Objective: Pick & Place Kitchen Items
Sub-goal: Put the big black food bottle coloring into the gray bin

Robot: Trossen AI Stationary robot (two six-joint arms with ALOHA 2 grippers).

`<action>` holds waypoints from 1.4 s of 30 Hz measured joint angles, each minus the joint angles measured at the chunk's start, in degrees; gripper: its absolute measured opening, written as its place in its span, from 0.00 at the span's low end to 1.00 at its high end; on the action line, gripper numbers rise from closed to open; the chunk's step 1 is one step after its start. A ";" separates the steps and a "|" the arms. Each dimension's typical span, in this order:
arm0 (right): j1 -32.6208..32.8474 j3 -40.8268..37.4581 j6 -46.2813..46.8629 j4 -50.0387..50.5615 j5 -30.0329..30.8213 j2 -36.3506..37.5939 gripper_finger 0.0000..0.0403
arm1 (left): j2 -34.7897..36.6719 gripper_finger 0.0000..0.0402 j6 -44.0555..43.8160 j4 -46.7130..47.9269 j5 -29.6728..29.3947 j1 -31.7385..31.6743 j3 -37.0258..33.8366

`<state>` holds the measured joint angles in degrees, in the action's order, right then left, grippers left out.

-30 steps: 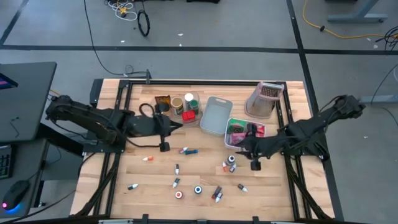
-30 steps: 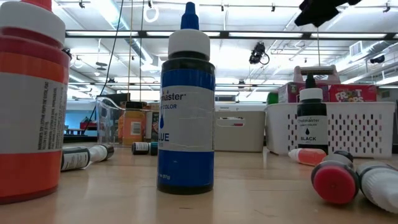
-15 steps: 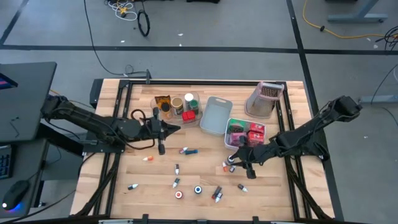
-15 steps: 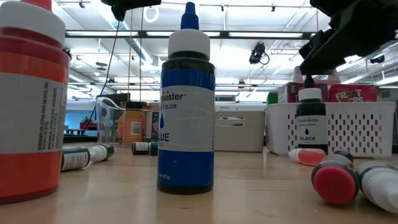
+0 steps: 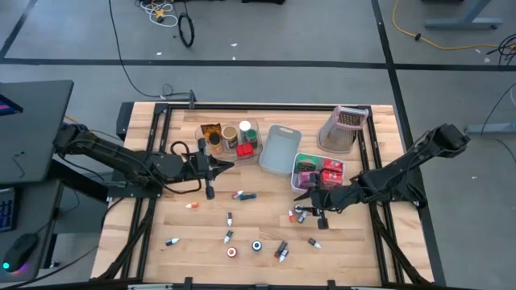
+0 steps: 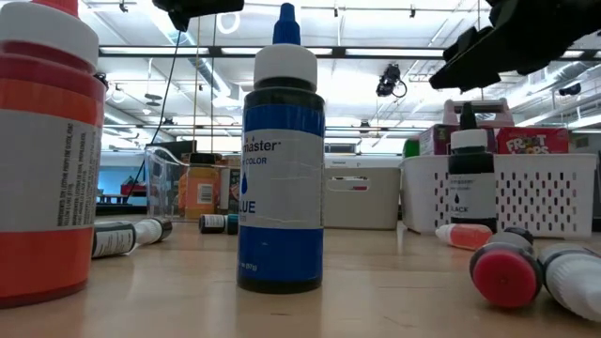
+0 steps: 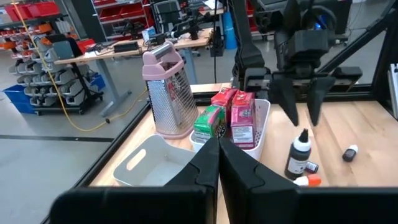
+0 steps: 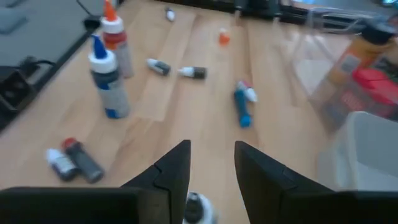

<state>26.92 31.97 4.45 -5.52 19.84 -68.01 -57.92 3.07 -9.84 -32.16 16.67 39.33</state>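
Small colour bottles lie and stand across the wooden table. A black-capped bottle (image 7: 298, 152) stands upright on its base beside the white basket (image 7: 262, 121) of red, pink and green boxes. My right gripper (image 7: 303, 116) hangs open just above its tip, with a finger to either side and clear of it; the tip (image 8: 196, 202) shows between the fingers in the right wrist view. My left gripper (image 5: 231, 164) is shut and empty, held level above the table near the clear bin (image 5: 234, 138) of jars. A blue bottle (image 6: 282, 160) and a red one (image 6: 47, 150) stand near the front.
A grey bin (image 5: 280, 150) sits at mid-table next to the basket, and a pink grater (image 5: 343, 127) stands at the far right. Loose bottles (image 5: 246, 196) (image 5: 280, 251) dot the table's near half. Black frame rails run along the table's edges.
Both grippers have sunk toward the table. My right gripper has come down and toward the near edge until it hangs over the black bottle, still open. My left gripper has tipped up to point level and has stayed shut. No item has moved.
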 joint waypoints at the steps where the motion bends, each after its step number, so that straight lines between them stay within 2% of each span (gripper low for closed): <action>1: -0.09 0.00 0.01 0.47 0.97 0.20 0.33 | -0.01 0.04 0.00 -0.02 0.00 0.00 0.00; 3: -0.51 0.00 2.01 0.74 1.19 0.21 0.33 | -0.01 0.04 -0.02 0.00 0.00 0.02 0.00; 7: -1.04 0.00 5.93 2.91 -2.36 -0.06 0.33 | -0.01 0.04 0.00 -0.02 0.00 0.00 0.00; 12: -1.14 0.00 10.10 8.82 -0.82 -0.07 0.33 | -0.01 0.04 0.31 0.01 0.00 0.01 0.00; 21: -1.11 0.00 15.10 10.95 -2.81 -0.23 0.33 | -0.01 0.04 0.24 0.04 0.00 0.00 0.00; 24: -1.11 0.01 15.83 11.13 -2.82 -0.41 0.29 | -0.01 0.04 0.22 0.06 0.00 0.00 0.00; 28: -1.11 0.07 15.63 10.89 -3.07 -1.49 0.18 | -0.01 0.04 0.21 0.08 0.02 0.00 0.00; 31: -1.17 0.27 15.51 9.24 -3.42 -2.84 0.11 | -0.02 0.04 0.28 0.08 0.02 0.00 0.00; 35: -1.18 -0.08 13.34 3.95 -4.37 -3.52 0.10 | -0.03 0.04 0.46 0.09 0.02 0.00 0.00; 42: -3.51 0.02 -2.96 -15.90 -2.67 -2.31 0.11 | -0.03 0.04 1.16 0.11 0.02 0.00 0.00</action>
<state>23.40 31.99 1.49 -21.42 17.17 -70.32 -57.95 4.23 -9.74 -32.14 16.67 39.33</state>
